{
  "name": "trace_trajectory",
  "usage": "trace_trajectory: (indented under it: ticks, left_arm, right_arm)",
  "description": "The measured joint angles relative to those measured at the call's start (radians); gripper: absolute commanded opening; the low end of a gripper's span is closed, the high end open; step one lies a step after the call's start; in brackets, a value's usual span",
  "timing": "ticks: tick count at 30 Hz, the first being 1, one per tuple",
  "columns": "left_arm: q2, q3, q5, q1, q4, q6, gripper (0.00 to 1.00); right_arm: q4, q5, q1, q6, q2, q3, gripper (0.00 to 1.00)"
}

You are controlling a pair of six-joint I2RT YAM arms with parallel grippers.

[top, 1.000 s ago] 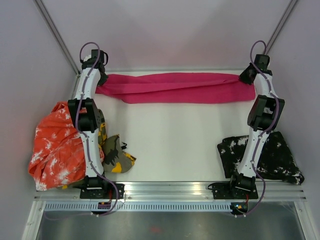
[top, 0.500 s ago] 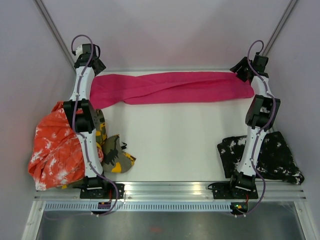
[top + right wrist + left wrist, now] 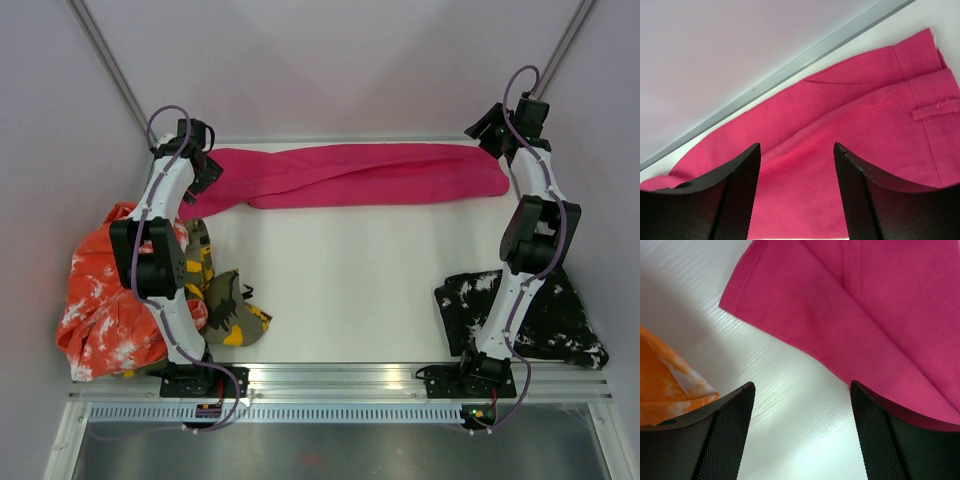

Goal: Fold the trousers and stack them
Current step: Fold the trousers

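Over the left end of the magenta trousers [image 3: 360, 175] the left fingers [image 3: 725, 440] stood spread and empty; over the right end, the right fingers [image 3: 735, 200] likewise.

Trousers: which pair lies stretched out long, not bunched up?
The magenta-pink pair, spread along the far edge; the orange pair, camouflage pair and black pair lie crumpled.

Magenta trousers [image 3: 370, 175] (long strip), far edge
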Motion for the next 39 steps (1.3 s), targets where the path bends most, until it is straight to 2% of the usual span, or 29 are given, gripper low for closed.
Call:
trace_trajectory:
  ticks: [7, 12, 16, 18, 23, 29, 31, 33, 35, 39]
  left_arm:
    - [0.070, -0.036, 0.008, 0.009, -0.060, -0.204, 0.78]
    - [0.136, -0.099, 0.063, 0.008, 0.011, -0.294, 0.73]
    - [0.161, -0.178, 0.082, 0.008, 0.106, -0.327, 0.61]
    - [0.172, -0.184, 0.086, 0.008, 0.144, -0.336, 0.58]
    - [0.185, -0.183, 0.088, 0.008, 0.246, -0.359, 0.63]
    - [0.192, -0.198, 0.087, 0.008, 0.349, -0.376, 0.63]
    - [0.199, -0.196, 0.087, 0.008, 0.373, -0.380, 0.53]
    - [0.211, -0.194, 0.088, 0.008, 0.396, -0.392, 0.33]
    - [0.222, -0.193, 0.089, 0.009, 0.407, -0.403, 0.28]
    - [0.229, -0.193, 0.097, 0.015, 0.415, -0.412, 0.02]
  right_arm:
    - [0.019, 0.000, 0.015, 0.008, -0.061, -0.127, 0.65]
    - [0.010, -0.002, 0.019, 0.015, -0.060, -0.173, 0.65]
    - [0.012, -0.002, 0.019, 0.015, -0.060, -0.174, 0.65]
    - [0.012, -0.002, 0.019, 0.016, -0.060, -0.174, 0.65]
    - [0.013, -0.002, 0.019, 0.016, -0.060, -0.174, 0.64]
    - [0.015, -0.001, 0.019, 0.015, -0.060, -0.189, 0.64]
    - [0.015, -0.001, 0.019, 0.015, -0.060, -0.190, 0.64]
    - [0.016, -0.001, 0.019, 0.015, -0.060, -0.190, 0.64]
    - [0.015, 0.000, 0.019, 0.015, -0.060, -0.190, 0.64]
    - [0.016, 0.008, 0.019, 0.014, -0.060, -0.190, 0.64]
